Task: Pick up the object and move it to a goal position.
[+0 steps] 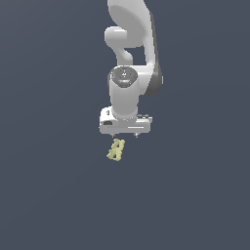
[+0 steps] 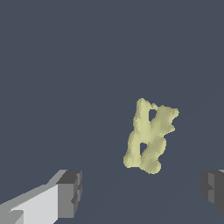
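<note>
The arm's white gripper [image 1: 125,134] points straight down over the flat grey bench [image 1: 49,195]. Its fingers [image 2: 70,193] are spread wide: in the wrist view the two dark pads sit at opposite edges of the picture with bare bench between them, and they grip nothing. Neither pad touches anything.

The object [image 1: 115,149], a small pale yellow elongated block with bumpy, notched edges and dark holes through it, lies on the bench just below the gripper in the exterior view, a little toward the exterior view's left of the gripper's middle. In the wrist view the object [image 2: 150,135] appears beyond the line between the two pads and nearer to one pad than the other, clear of both. It is much narrower than the gap between the fingers.
</note>
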### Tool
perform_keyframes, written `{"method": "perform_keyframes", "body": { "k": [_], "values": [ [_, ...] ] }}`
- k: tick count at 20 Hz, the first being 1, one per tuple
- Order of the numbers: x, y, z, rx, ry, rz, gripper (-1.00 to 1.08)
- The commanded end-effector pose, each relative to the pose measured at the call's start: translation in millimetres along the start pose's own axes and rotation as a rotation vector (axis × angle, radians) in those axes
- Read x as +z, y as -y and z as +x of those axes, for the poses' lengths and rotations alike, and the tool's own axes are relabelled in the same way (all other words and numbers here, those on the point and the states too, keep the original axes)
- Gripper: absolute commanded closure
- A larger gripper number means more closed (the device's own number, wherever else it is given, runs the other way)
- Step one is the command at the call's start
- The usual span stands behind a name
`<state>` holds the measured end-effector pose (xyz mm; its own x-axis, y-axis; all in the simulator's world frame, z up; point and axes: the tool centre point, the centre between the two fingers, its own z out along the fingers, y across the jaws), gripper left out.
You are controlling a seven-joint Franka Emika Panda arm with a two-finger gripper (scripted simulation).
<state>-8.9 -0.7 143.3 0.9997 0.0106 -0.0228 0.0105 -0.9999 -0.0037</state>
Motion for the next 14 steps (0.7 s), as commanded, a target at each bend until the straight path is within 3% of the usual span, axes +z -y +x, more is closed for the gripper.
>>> {"method": "perform_keyframes", "body": {
  "k": [1,14],
  "values": [
    [0.0,0.0,0.0,0.0,0.0,0.0,-0.92],
    [-10.1,-2.1,4.4,0.045,0.001,0.011,-0.92]
  ]
}}
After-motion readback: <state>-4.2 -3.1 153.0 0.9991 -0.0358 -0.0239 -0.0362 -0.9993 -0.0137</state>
